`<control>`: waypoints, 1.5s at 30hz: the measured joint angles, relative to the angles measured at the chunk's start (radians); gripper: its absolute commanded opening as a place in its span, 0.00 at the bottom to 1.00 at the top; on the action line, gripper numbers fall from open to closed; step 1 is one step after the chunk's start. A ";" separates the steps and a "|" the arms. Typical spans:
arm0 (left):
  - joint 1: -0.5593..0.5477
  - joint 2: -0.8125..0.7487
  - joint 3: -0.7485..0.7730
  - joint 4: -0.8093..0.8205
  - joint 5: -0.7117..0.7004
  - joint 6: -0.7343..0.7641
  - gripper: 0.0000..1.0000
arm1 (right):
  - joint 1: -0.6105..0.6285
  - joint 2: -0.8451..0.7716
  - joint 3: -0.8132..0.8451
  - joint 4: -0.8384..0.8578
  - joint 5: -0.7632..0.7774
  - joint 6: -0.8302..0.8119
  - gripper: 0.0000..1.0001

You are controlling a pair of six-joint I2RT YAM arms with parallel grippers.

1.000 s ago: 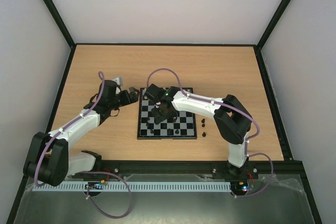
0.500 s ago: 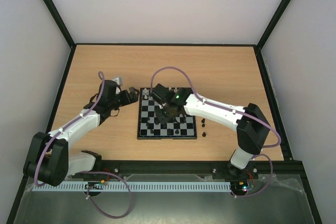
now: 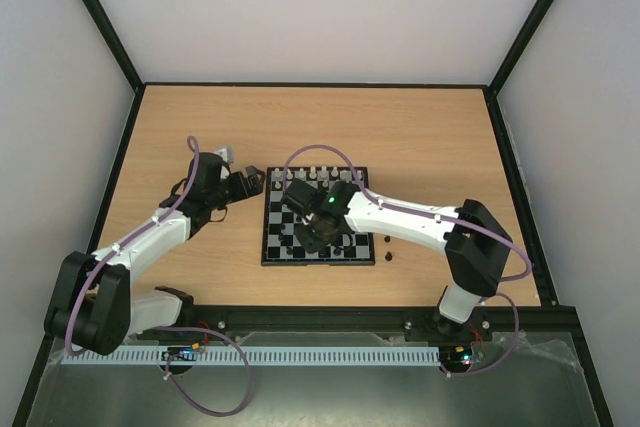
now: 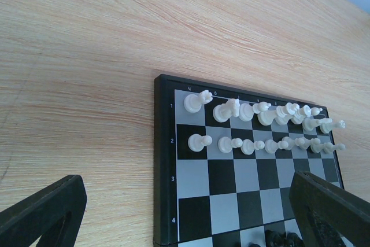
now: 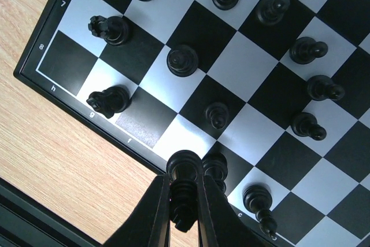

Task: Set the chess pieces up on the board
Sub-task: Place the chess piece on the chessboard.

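1. The right pincer (image 5: 184,215) pinches a black chess piece (image 5: 184,172) over the board (image 5: 243,65), at its near, black back rank.
2. The empty square f (image 5: 141,126) lies just beside the held piece, toward the black knight (image 5: 107,101). The right arm is much nearer to it.
3. The piece's long axis runs along the fingers, roughly upright.
4. The left pincer (image 4: 185,183) hangs spread off the far corner, near the white pieces (image 4: 260,114).

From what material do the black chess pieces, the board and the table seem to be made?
The black chess pieces: probably moulded plastic, glossy, with bright highlights. The board: smooth, slightly shiny, perhaps plastic or laminated card; printed letters on its border. The table: pale wood grain, matt; laminate or real wood, I cannot tell.
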 measured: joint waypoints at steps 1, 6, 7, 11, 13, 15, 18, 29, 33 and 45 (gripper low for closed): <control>0.000 0.000 0.000 0.000 0.000 0.000 0.99 | 0.002 0.003 0.000 0.000 0.001 0.000 0.03; 0.000 0.000 0.000 0.000 0.000 0.000 1.00 | 0.008 0.022 -0.006 0.001 0.005 0.001 0.04; 0.000 0.000 0.000 0.000 0.000 0.000 1.00 | 0.009 0.027 -0.007 0.001 0.005 0.000 0.04; 0.000 0.000 0.000 0.000 0.000 0.000 0.99 | 0.008 0.046 -0.011 0.005 0.004 0.001 0.04; 0.000 0.000 0.000 0.000 0.000 0.000 0.99 | 0.008 0.055 -0.014 0.009 0.004 0.000 0.04; 0.000 0.000 0.000 0.000 0.000 0.000 0.99 | 0.009 0.059 -0.017 0.009 0.003 0.001 0.04; 0.000 0.000 0.000 0.000 0.000 0.000 1.00 | 0.009 0.061 -0.017 0.011 0.001 0.001 0.04; 0.000 0.000 0.000 0.000 -0.003 0.000 0.99 | 0.011 0.064 -0.017 0.013 -0.011 0.000 0.05; 0.000 0.000 0.000 0.000 -0.007 0.000 0.99 | 0.014 0.073 -0.018 0.013 -0.012 0.000 0.08; 0.000 0.000 0.000 0.000 -0.007 0.000 1.00 | 0.021 0.084 -0.022 0.017 -0.002 0.000 0.08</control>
